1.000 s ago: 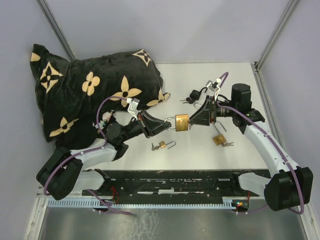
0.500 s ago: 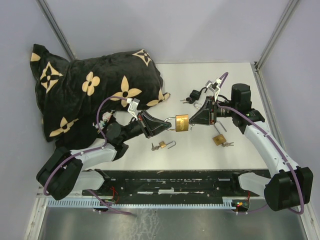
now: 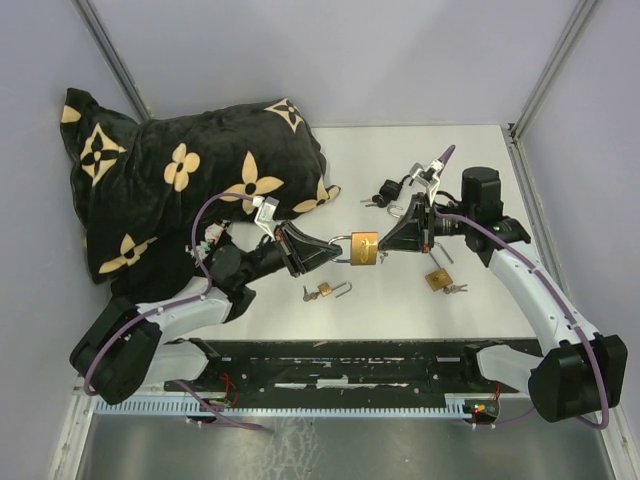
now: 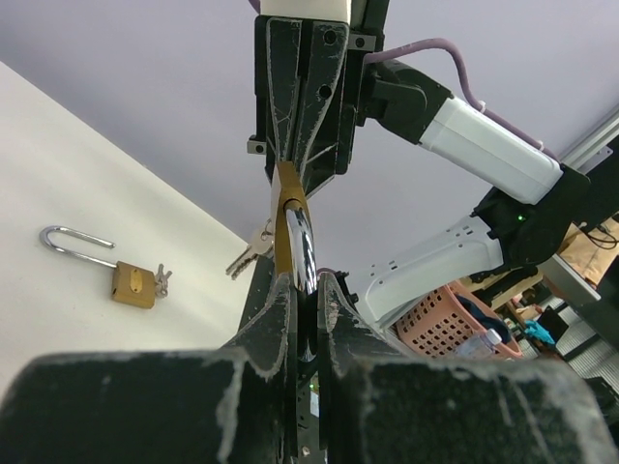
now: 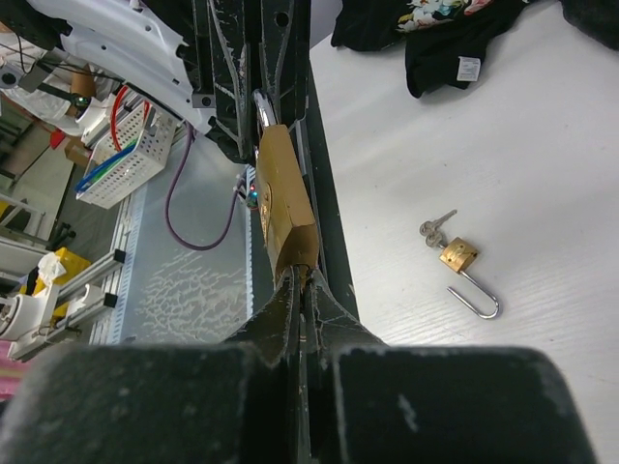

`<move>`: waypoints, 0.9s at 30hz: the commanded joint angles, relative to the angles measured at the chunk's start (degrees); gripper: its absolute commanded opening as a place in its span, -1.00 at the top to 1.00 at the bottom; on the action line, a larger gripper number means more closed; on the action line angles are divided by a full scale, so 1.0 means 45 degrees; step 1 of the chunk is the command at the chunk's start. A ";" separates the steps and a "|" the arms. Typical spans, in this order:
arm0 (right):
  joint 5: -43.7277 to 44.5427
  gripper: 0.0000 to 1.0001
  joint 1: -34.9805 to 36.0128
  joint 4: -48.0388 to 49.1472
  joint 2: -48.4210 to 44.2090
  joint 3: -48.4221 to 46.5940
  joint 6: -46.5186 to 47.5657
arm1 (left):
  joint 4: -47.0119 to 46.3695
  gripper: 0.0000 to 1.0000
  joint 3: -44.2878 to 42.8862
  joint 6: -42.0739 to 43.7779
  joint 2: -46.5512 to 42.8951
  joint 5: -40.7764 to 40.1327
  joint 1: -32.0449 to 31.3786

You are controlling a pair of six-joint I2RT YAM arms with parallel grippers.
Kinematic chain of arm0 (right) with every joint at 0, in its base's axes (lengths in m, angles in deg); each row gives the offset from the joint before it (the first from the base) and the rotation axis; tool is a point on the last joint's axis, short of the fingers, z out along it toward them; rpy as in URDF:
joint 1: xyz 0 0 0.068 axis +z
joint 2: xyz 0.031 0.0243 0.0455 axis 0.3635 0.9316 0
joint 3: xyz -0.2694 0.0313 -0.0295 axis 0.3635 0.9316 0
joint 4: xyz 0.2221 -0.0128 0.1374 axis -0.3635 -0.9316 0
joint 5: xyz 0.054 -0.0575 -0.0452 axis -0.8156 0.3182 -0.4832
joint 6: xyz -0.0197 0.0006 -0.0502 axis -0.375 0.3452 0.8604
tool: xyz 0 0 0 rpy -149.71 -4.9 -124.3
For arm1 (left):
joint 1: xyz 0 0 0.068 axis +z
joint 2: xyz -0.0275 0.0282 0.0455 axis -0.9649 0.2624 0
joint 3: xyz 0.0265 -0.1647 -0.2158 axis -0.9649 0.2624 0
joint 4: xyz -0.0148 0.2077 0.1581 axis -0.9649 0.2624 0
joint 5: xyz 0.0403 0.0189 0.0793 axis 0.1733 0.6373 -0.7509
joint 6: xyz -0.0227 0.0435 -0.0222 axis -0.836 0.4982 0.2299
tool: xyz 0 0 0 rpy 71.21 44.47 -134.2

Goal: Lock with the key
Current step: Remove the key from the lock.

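My left gripper clamps the shackle of the padlock; right gripper, closed, pinches its key, I judge. Risk: turning may twist the shackle loose.

Top external: high, behind the arm bases, looking down over the whole table. Left wrist: very close, low, facing the right arm. Right wrist: very close, facing the left arm. All share the brass padlock.

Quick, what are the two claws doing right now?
Left gripper: closed on the shackle of the padlock.
Right gripper: closed on the key at the padlock's base.
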 commanded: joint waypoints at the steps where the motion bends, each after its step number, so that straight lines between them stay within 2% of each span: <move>1: 0.0228 0.97 -0.0105 -0.0883 0.0198 -0.0763 0.1077 | -0.1487 0.94 -0.0085 0.0121 -0.1067 -0.0701 0.0354; 4: 0.0145 0.97 -0.0162 -0.0894 0.0268 -0.0750 0.1082 | -0.1885 0.94 0.0310 -0.0293 -0.1320 -0.0725 0.0880; 9: -0.0162 0.97 -0.0145 -0.0698 0.0613 -0.0745 0.0721 | -0.4424 0.94 0.0702 -0.1962 -0.0791 -0.0510 0.1574; 14: 0.0477 0.97 -0.0193 -0.0783 0.0602 -0.0740 0.0854 | -0.4641 0.94 0.0768 -0.2151 -0.0648 0.0126 0.2068; 17: 0.0917 0.97 -0.0317 -0.0945 0.0593 -0.0746 0.1062 | -0.3785 0.94 0.1027 -0.1911 -0.0988 0.0401 0.2531; 20: 0.1736 0.97 -0.0351 -0.1146 0.0646 -0.0727 0.1377 | -0.1726 0.94 0.1361 -0.1093 -0.1692 0.0415 0.2820; 24: 0.3044 0.97 -0.0350 -0.1120 0.0999 -0.0565 0.1380 | 0.1345 0.94 0.2003 0.0035 -0.2603 -0.0531 0.3131; 27: 0.3574 0.97 -0.0283 -0.0510 0.1418 -0.0307 0.1019 | 0.2503 0.94 0.2756 0.0045 -0.3034 -0.1506 0.3640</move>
